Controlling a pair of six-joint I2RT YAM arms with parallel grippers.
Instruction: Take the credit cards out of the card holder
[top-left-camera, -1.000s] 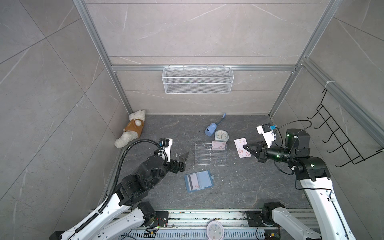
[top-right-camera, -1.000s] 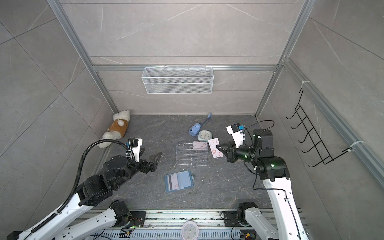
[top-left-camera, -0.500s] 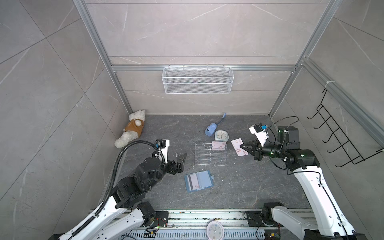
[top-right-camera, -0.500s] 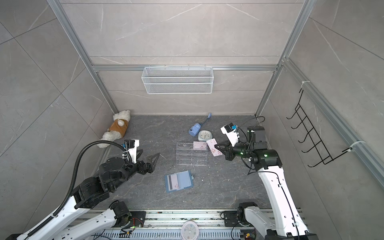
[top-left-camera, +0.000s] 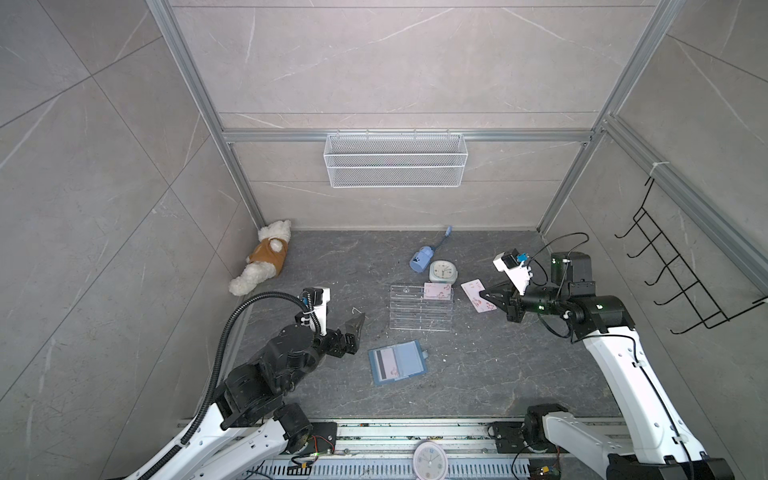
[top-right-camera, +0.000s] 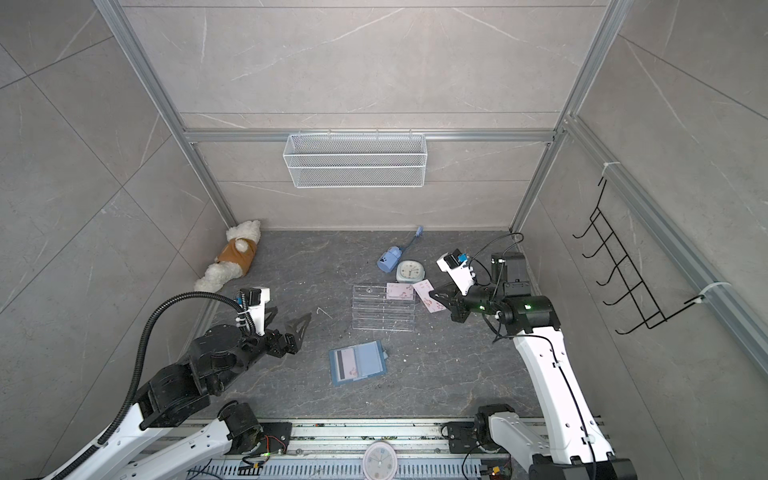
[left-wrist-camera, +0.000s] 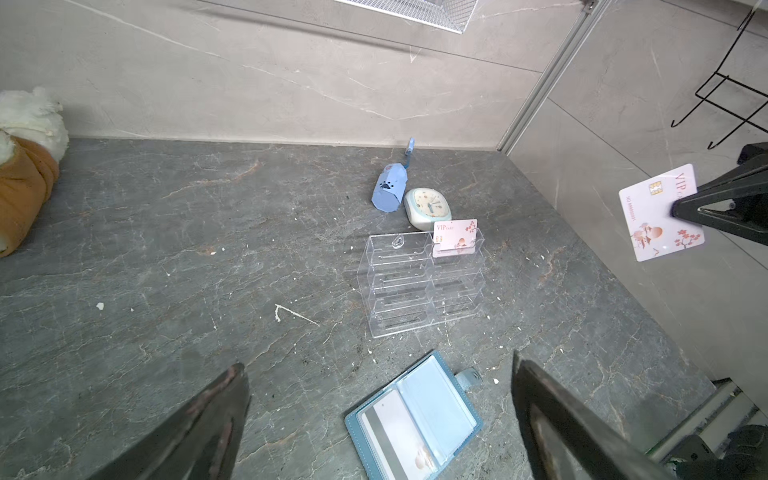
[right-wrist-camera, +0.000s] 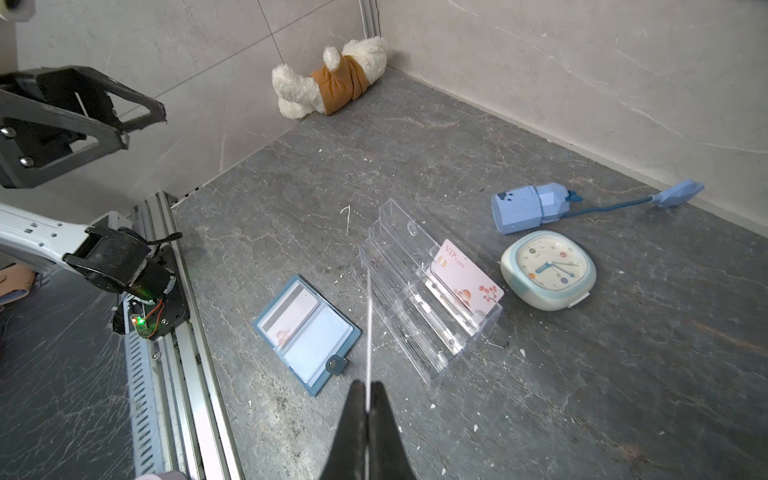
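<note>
Right wrist view: right gripper (right-wrist-camera: 368, 388) pinches one credit card (right-wrist-camera: 369, 324) by a thin edge, so it may twist loose. Card holder (right-wrist-camera: 307, 328) lies below, ahead of its tips; left gripper (left-wrist-camera: 378, 362) gapes wide.

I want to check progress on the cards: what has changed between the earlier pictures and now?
The right gripper, jaws shut on a credit card, carried it slightly toward the clear rack. The left gripper, jaws open, drew back a little. Nothing was taken or let go. The card holder, the card inside it and the card in the rack stayed put.
</note>
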